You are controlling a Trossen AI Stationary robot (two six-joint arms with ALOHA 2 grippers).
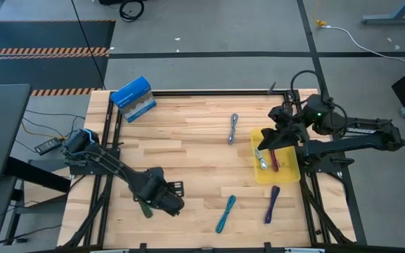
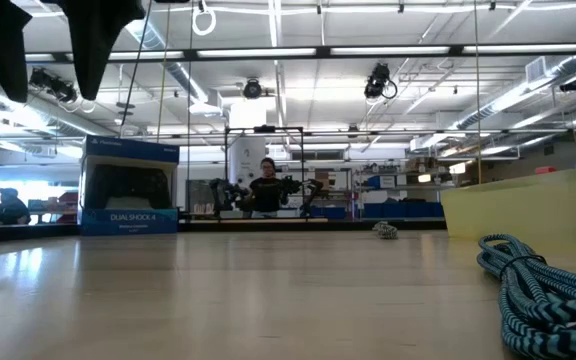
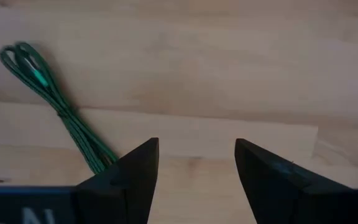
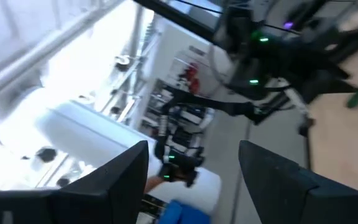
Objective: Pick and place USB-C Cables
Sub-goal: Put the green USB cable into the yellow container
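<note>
My left gripper (image 1: 169, 202) hangs open above the table's near left part, its fingers (image 3: 135, 180) raised off the wood. The green cable (image 3: 53, 98) lies flat on the table just beside it, one end hidden behind a finger. My right gripper (image 1: 278, 138) is open over the yellow tray (image 1: 292, 169) and tipped up, so its wrist view shows the room. A maroon cable (image 1: 274, 161) and a pale cable (image 1: 261, 161) lie in the tray. On the wood lie the grey cable (image 1: 233, 128), the teal cable (image 1: 225, 213) and the purple cable (image 1: 271, 204).
A blue box (image 1: 133, 98) stands at the table's far left corner. The low view shows the teal cable (image 2: 538, 290) close up and the tray's wall (image 2: 528, 205) behind it. Bare wood lies between the two arms. A person shows far back in the room.
</note>
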